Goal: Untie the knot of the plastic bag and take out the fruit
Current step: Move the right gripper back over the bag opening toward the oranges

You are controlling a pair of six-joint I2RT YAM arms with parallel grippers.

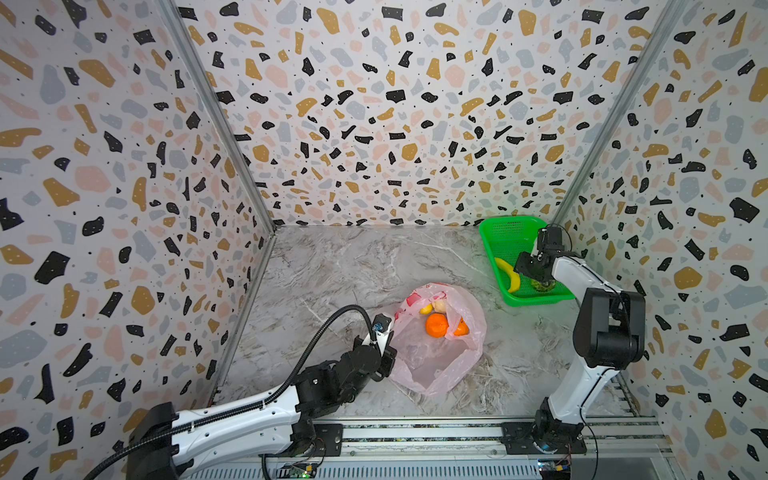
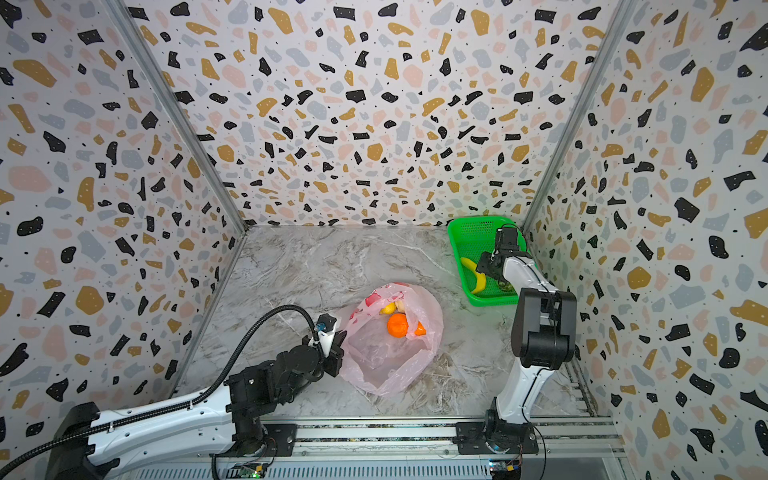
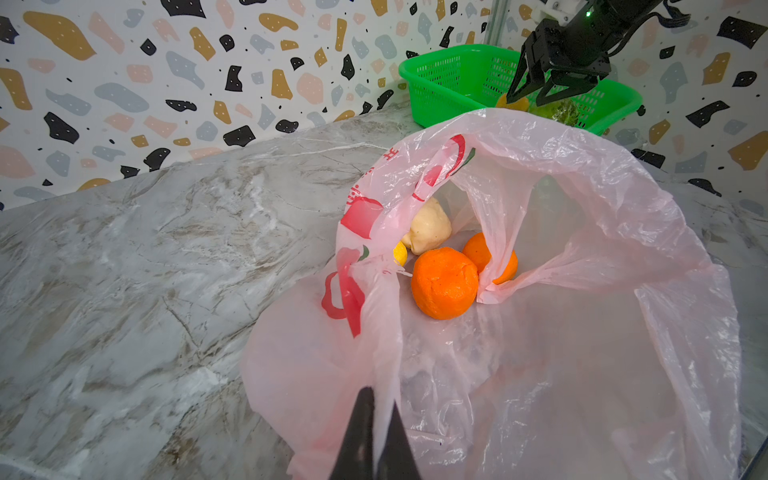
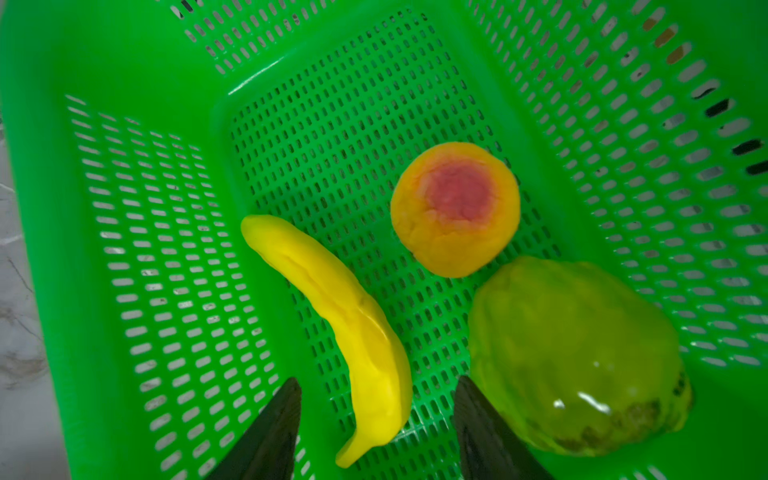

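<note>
The plastic bag (image 1: 436,357) lies on the marble surface (image 1: 332,270) with its mouth gaping open. Inside it sit an orange (image 3: 444,282), a second orange (image 3: 492,259) half behind a fold of film, a pale beige lump (image 3: 430,228) and a small yellow piece (image 3: 400,253). The left gripper (image 3: 380,399) has its jaws closed on the bag's left edge, pinching the pink film. Beyond the bag, to its right and apart from it, stands the green basket (image 1: 490,237). It holds a banana (image 4: 345,324), a peach (image 4: 455,208) and a bumpy green ball (image 4: 577,353). The right gripper (image 4: 378,380) hangs over that basket, jaws apart and gripping nothing.
</note>
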